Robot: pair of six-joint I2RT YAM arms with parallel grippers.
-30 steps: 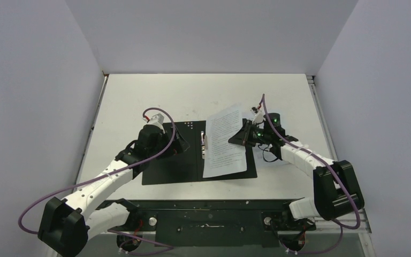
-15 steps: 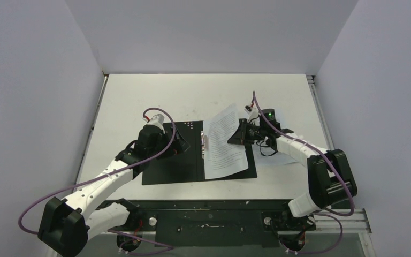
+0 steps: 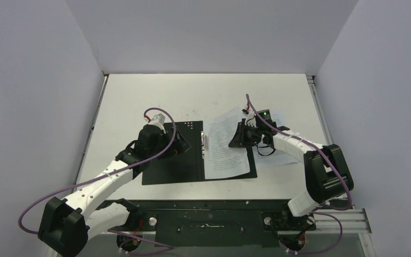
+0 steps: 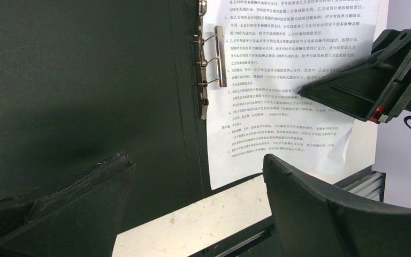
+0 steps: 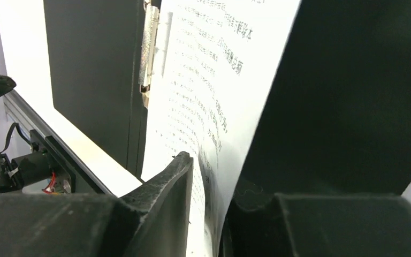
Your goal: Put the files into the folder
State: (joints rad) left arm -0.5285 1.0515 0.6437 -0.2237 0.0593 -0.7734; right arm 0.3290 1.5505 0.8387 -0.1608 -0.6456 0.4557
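The folder (image 3: pixel 171 160) lies open on the table, black inside up, with its metal clip (image 3: pixel 204 144) along the spine. One sheet of the files (image 3: pixel 222 147) rests on the right half, its right edge raised between the fingers of my right gripper (image 3: pixel 235 138). In the right wrist view the sheet (image 5: pixel 214 64) runs through a narrow slit between the fingers of that gripper (image 5: pixel 211 171). My left gripper (image 3: pixel 182 144) hovers open over the left cover (image 4: pixel 85 80), nothing between its fingers (image 4: pixel 299 182).
More white sheets (image 3: pixel 281 155) lie on the table right of the folder, under my right arm. The table's near edge and black rail (image 3: pixel 208 206) run just in front of the folder. The clip (image 4: pixel 214 64) sits against the sheet's left edge.
My right gripper carried the sheet's right edge down, then parted its fingers a little. The sheet now lies squarer on the right cover. The left arm stayed put.
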